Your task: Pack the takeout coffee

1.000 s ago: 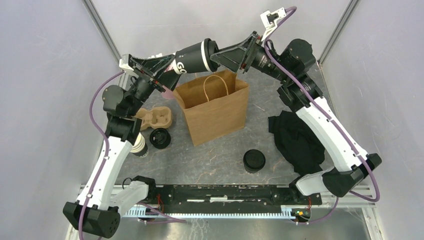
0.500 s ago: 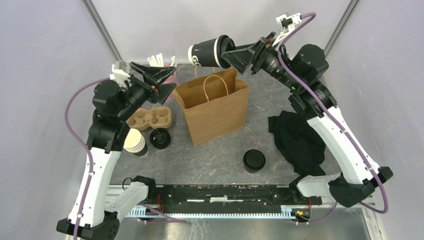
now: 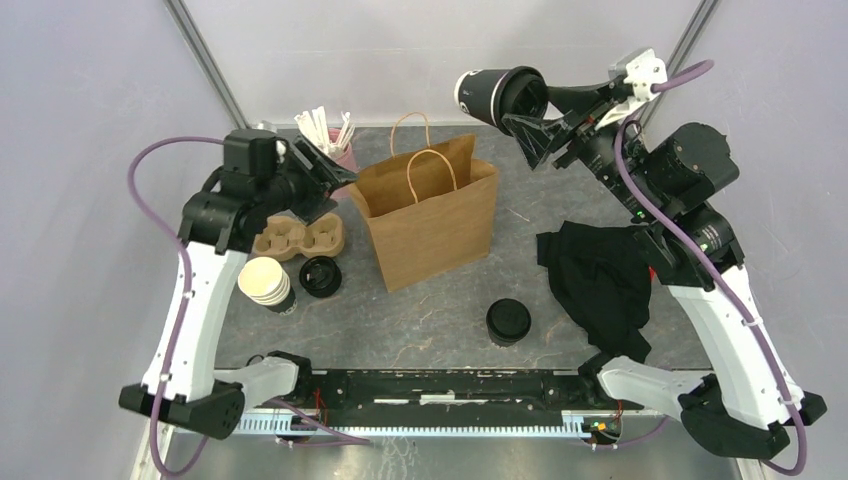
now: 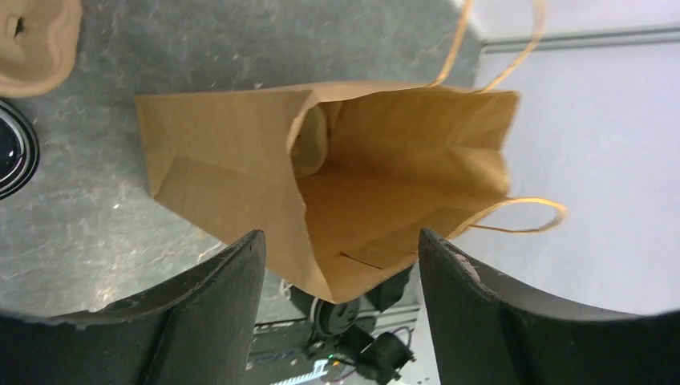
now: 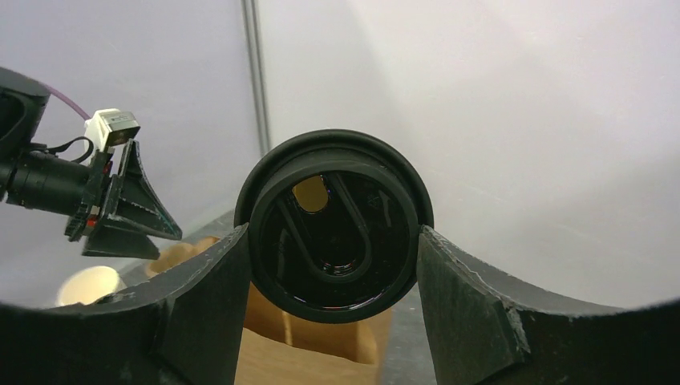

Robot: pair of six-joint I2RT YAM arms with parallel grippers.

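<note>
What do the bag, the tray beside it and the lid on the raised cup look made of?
Bag: matte brown kraft paper, creased, with thin cord handles.
Tray: likely moulded pulp, dull tan, rounded cup wells.
Lid of the raised cup: probably plastic, glossy black, moulded ridges catching reflections.

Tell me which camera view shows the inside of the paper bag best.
Left wrist: it looks into the open paper bag. Top external shows its outside and handles; right wrist shows just a corner below the held cup.

Readable text: none in any view.
Coffee cup [image 3: 492, 92]: no legible lettering on its dark side at this size.
Paper bag [image 3: 430, 215]: plain brown faces.
</note>
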